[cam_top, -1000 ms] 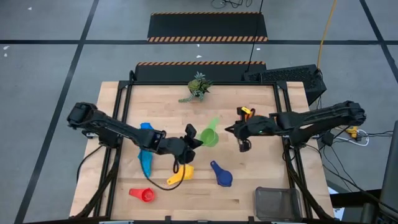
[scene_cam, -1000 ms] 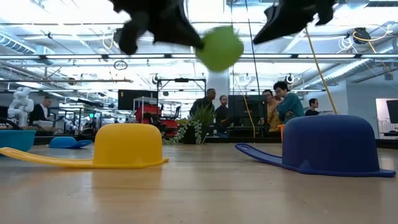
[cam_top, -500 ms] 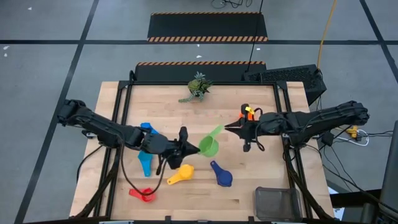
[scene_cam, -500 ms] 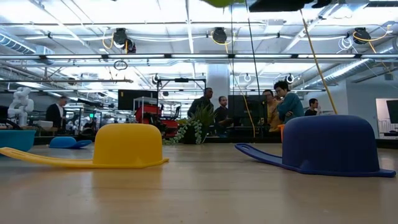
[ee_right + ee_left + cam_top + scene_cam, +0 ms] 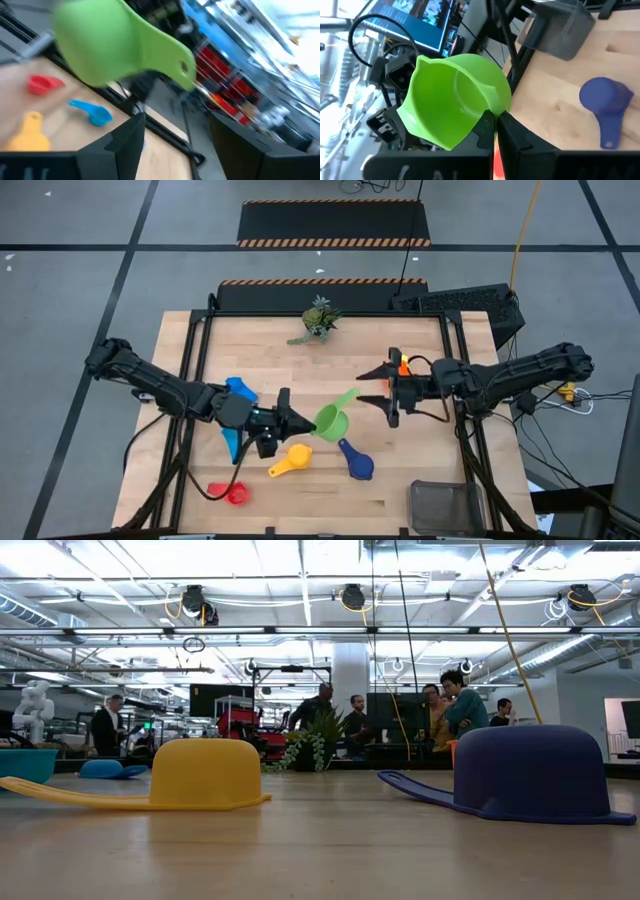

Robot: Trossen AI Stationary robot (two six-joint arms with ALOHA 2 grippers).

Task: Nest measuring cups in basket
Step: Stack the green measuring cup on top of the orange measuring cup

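Basket [image 5: 447, 506] sits nearest me at the table's front right corner, dark mesh, with no cup showing in it from above. Red cup [image 5: 233, 494] lies at front left. Yellow cup [image 5: 291, 460] and dark blue cup [image 5: 356, 462] rest bowl-down just ahead of centre, apart from each other; I see both domes clearly in the low view. Light blue cups [image 5: 236, 412] lie under the left arm, partly hidden.

Mid-table, my left gripper [image 5: 290, 421] is clamped on the rim of the green cup [image 5: 331, 420], held clear of the wood with its handle pointing toward the right arm. I read this as a handover: the basket lies on the right arm's side. My right gripper [image 5: 386, 394] has its fingers spread, facing that handle; the right wrist view shows the handle tip between the fingers, not yet pinched. An orange thing shows just behind the right gripper; I cannot tell if it is a cup.

Room: bare wood runs between the handover point and the basket, with the dark blue cup just beside that path. Plant sprig [image 5: 317, 319] stands at the far edge, well clear.
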